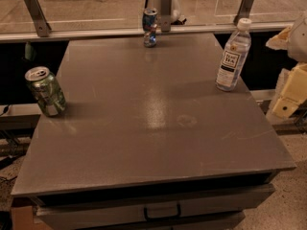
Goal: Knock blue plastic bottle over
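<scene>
The blue plastic bottle (pixel 232 56) stands upright near the table's right edge. It is clear and faintly bluish, with a white cap and a white label with dark print. My gripper (pixel 289 96) is a cream-coloured piece at the right border of the camera view. It hangs just beyond the table's right edge, to the right of the bottle and slightly nearer the camera, and does not touch it. Part of the arm (pixel 293 35) shows above it.
A green can (pixel 46 91) stands at the left edge of the grey table (pixel 153 123). A small blue-and-red can (pixel 150 27) stands at the far edge. A metal rail with posts (pixel 36 13) runs behind the table. A drawer with a handle (pixel 162 211) sits under the front.
</scene>
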Robot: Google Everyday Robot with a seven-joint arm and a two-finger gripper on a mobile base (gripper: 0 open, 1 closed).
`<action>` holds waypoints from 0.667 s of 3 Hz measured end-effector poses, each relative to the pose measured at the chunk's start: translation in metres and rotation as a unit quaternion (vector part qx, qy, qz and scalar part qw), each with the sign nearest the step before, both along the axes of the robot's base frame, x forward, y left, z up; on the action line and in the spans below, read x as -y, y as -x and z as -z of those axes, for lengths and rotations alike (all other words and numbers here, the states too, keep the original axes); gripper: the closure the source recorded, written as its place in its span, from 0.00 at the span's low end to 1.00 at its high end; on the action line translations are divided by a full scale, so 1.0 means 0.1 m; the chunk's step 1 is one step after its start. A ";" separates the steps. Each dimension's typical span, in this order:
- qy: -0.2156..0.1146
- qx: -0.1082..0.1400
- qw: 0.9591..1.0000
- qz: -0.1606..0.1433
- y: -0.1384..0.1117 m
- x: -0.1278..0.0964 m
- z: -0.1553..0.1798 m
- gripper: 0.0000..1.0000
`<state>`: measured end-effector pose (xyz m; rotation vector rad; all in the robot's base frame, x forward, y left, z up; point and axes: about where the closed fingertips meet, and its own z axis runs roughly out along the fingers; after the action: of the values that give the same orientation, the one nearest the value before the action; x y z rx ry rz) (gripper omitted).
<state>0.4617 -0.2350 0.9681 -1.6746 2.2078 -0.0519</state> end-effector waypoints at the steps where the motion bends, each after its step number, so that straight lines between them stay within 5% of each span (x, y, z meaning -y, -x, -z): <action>1: -0.042 0.019 0.999 0.012 -0.49 0.32 0.15 0.00; 2: -0.095 0.030 0.995 0.019 -0.92 0.52 0.33 0.00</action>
<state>0.5542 -0.2870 0.9355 -1.5102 2.1280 0.0937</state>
